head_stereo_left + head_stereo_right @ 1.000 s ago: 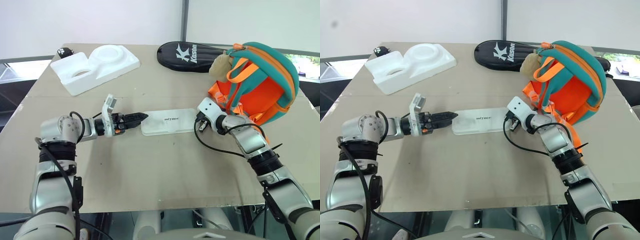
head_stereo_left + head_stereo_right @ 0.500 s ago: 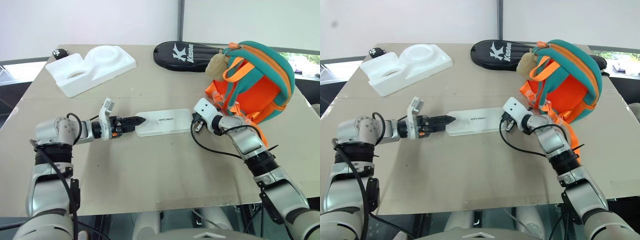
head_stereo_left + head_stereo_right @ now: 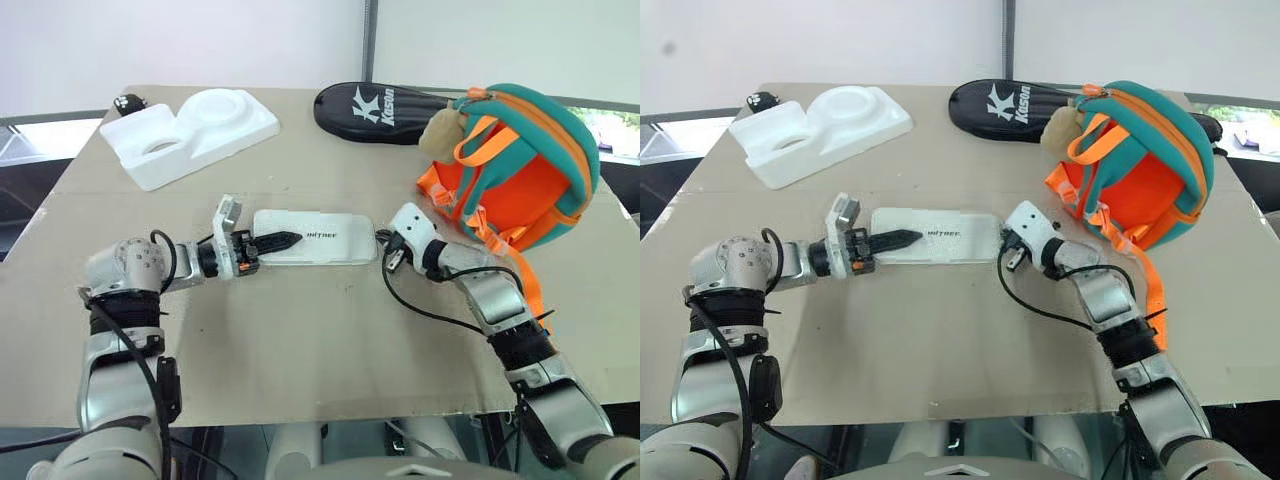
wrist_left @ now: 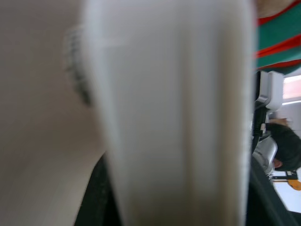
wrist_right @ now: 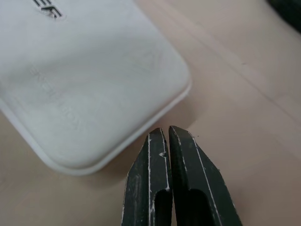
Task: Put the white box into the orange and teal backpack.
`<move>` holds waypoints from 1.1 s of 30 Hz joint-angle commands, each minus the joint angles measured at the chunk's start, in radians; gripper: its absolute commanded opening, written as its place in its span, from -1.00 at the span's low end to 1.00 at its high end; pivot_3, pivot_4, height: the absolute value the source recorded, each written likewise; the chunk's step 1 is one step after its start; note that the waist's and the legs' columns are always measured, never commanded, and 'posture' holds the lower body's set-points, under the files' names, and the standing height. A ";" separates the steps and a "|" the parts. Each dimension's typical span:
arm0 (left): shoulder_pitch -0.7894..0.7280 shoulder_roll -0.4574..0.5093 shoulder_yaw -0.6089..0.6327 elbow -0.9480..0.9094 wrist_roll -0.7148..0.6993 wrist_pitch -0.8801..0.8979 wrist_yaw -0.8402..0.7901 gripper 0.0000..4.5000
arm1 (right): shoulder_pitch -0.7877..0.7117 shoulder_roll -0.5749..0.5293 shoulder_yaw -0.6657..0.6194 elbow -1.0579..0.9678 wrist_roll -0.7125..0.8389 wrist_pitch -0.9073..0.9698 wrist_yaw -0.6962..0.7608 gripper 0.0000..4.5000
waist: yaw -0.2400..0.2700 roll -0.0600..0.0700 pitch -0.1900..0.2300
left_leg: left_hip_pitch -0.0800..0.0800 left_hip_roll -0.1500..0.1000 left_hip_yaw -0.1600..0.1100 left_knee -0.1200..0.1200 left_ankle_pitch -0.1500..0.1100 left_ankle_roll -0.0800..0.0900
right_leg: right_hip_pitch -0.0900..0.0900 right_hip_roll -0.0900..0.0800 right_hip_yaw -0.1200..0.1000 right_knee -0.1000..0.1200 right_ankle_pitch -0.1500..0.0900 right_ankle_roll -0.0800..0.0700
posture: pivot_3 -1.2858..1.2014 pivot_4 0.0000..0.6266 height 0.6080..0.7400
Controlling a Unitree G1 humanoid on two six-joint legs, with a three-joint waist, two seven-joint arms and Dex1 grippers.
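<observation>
The white box [image 3: 330,238] lies flat at the middle of the table, dark lettering on its lid. My left gripper [image 3: 290,238] is shut on the box's left end, one black finger lying over the lid; in the left wrist view the box's edge [image 4: 174,117] sits between both fingers. My right gripper [image 3: 384,250] is shut, its tips [image 5: 168,129] just off the rounded right corner of the box [image 5: 84,80]. The orange and teal backpack [image 3: 530,190] stands upright at the right, beyond the right arm, a beige plush charm [image 3: 440,135] hanging at its top.
A black racket bag [image 3: 385,105] with white lettering lies at the back, left of the backpack. A white styrofoam block [image 3: 190,135] with round hollows sits at the back left, a small black object [image 3: 128,102] behind it. The table's near half is bare board [image 3: 320,340].
The box has slid to the left, its left end now between the left gripper's fingers, which have closed on it. The shut right gripper followed at the box's right end.
</observation>
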 commanded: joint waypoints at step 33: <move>0.186 -0.340 0.295 -0.458 -0.127 -0.277 0.478 -0.52 | -0.252 0.011 -0.331 -0.020 0.101 0.076 -0.403 -0.99 | -0.012 0.000 0.000 | -0.004 -0.003 -0.001 -0.003 0.000 0.000 | -0.003 -0.002 0.001 -0.005 0.001 0.001 | 0.03 -0.52 1.00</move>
